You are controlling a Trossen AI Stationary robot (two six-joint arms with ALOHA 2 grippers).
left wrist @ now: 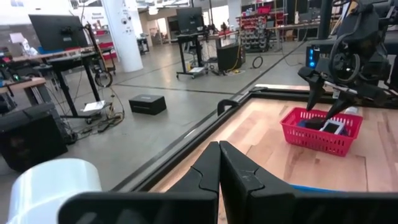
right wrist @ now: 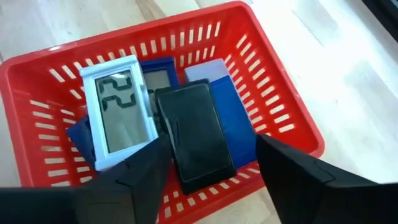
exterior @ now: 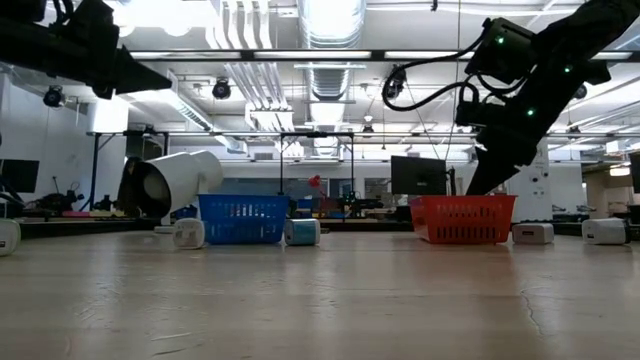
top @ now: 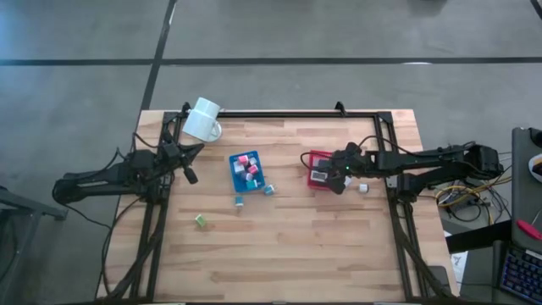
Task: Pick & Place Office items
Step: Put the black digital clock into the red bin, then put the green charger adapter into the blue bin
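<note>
Hovering my right tool (right wrist: 208, 165), fingers spread and empty, over the red basket (top: 320, 169), I'd lift straight clear of its rim. Inside lie a white clock (right wrist: 118, 112) and black slab (right wrist: 196, 134). Loose pieces (top: 201, 220) wait beside the blue basket (top: 246, 171). My left tool (left wrist: 219, 177) sits clenched by the mug (top: 203, 119).

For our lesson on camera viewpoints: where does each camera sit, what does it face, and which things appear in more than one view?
High: overhead, facing straight down; both arms, table.
Low: tabletop level, facing across; red basket, blue basket, tipped white mug.
Left wrist: behind the shut left claw, facing the red basket and right claw.
Right wrist: above the red basket, open right claw.
Shared: the red basket, in all four.
</note>
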